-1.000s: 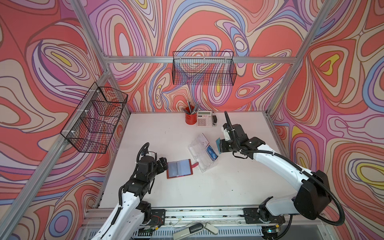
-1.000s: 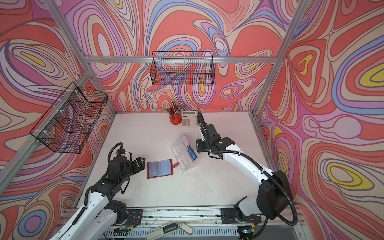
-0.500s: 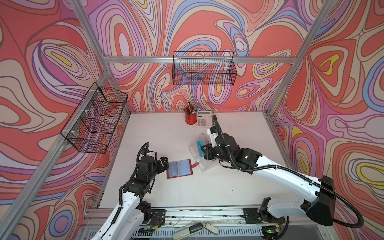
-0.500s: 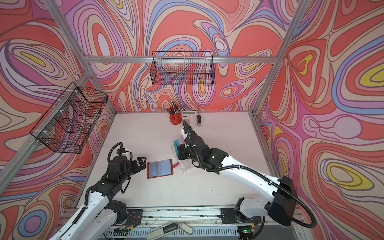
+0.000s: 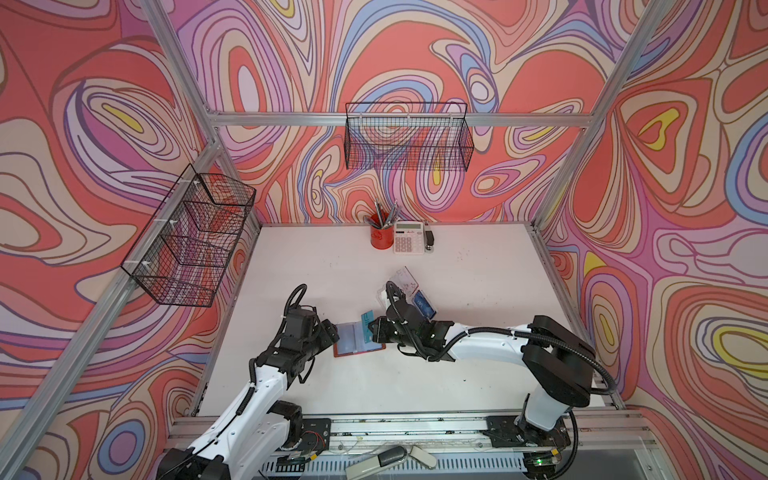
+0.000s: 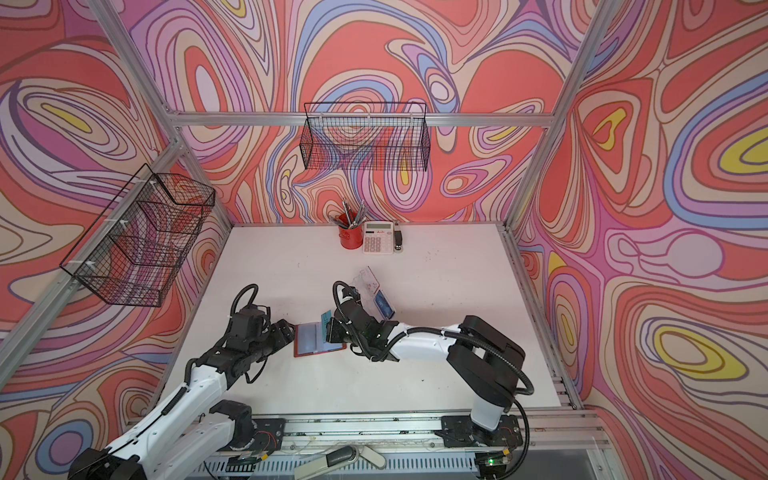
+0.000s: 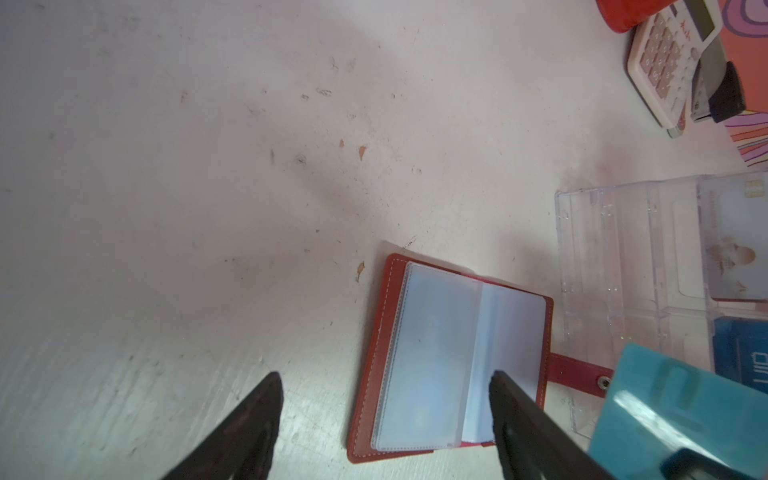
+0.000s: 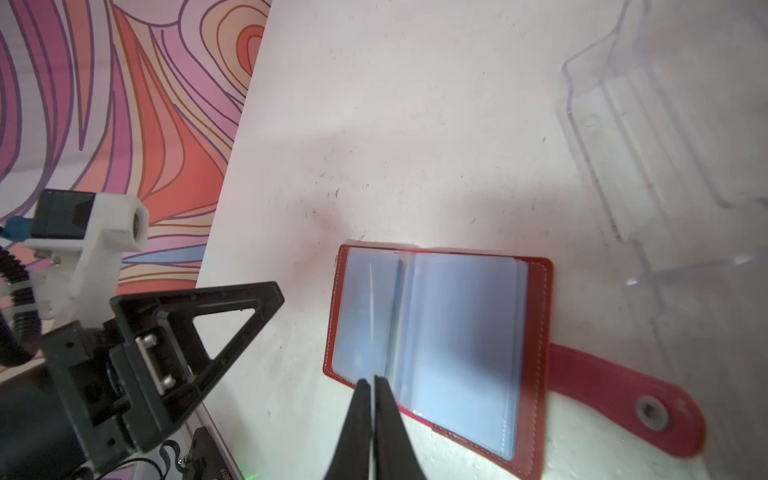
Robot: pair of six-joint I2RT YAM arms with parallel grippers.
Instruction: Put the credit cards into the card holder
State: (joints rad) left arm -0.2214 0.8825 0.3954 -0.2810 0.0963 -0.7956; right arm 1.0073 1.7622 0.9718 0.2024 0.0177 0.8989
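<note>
Nearby, clear case point(image 7: 615, 266), card holder point(image 7: 436, 357), left fingers point(image 7: 523, 428) spread, right fingers point(image 8: 353, 419) pinching teal card point(image 7: 681, 411).

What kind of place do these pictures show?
Probably a robot lab cell staged as a desk: aluminium frame with swirl-printed walls, two arms mounted on a rail, and a pen cup and calculator on the table.

1 red card holder point(image 5: 353, 340), 3 plastic credit cards point(image 7: 673, 407) point(image 7: 744, 349) point(image 7: 735, 241), 1 clear case point(image 5: 401, 276), 2 black wire baskets point(image 5: 409, 141) point(image 5: 191, 241), 1 red pen cup point(image 5: 380, 239), 1 white calculator point(image 5: 408, 239)
</note>
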